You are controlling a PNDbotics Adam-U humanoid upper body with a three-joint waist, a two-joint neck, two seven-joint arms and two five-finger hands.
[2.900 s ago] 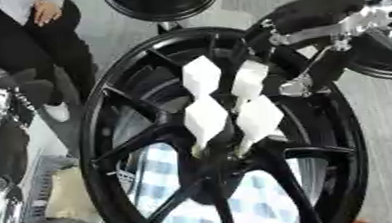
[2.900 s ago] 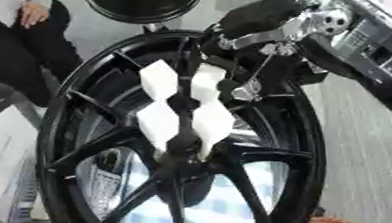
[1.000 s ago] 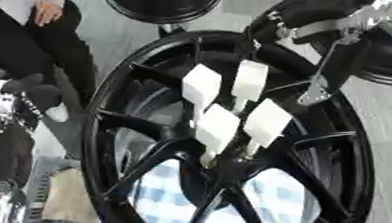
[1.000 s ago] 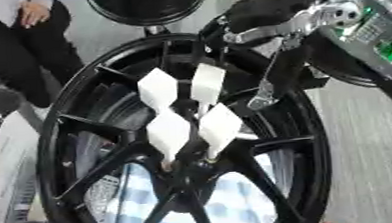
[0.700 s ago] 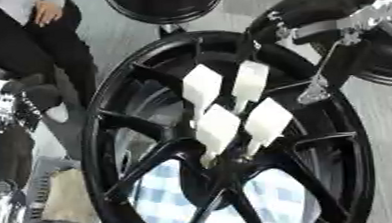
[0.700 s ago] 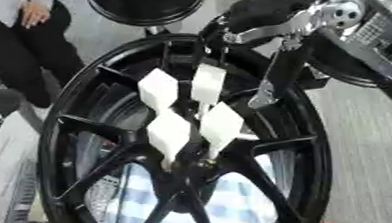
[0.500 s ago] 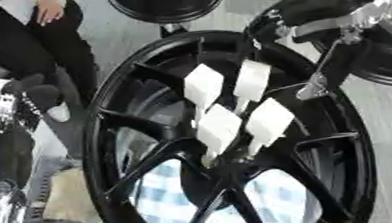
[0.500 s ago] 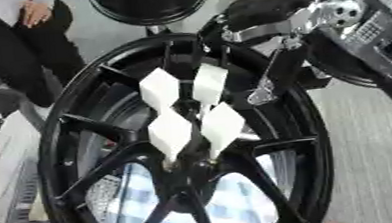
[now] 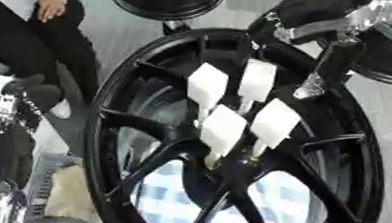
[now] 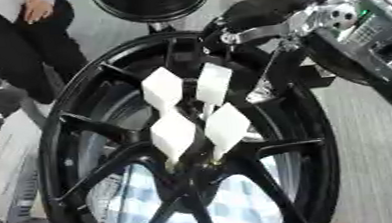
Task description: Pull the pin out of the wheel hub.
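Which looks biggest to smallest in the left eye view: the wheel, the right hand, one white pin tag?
1. wheel, filling most of the view
2. right hand, though it sits nearer the camera
3. white pin tag; all four tags look alike in size

Black wheel hub (image 9: 131, 133) — white pins (image 9: 223, 129) — blue-checked cloth (image 9: 281, 202).

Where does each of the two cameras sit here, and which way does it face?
Left eye view: in the head, looking down at the black wheel; right hand enters upper right.
Right eye view: beside it, same downward look; the right arm fills more of the frame.
Shared: the wheel, white-tagged pins at the hub.
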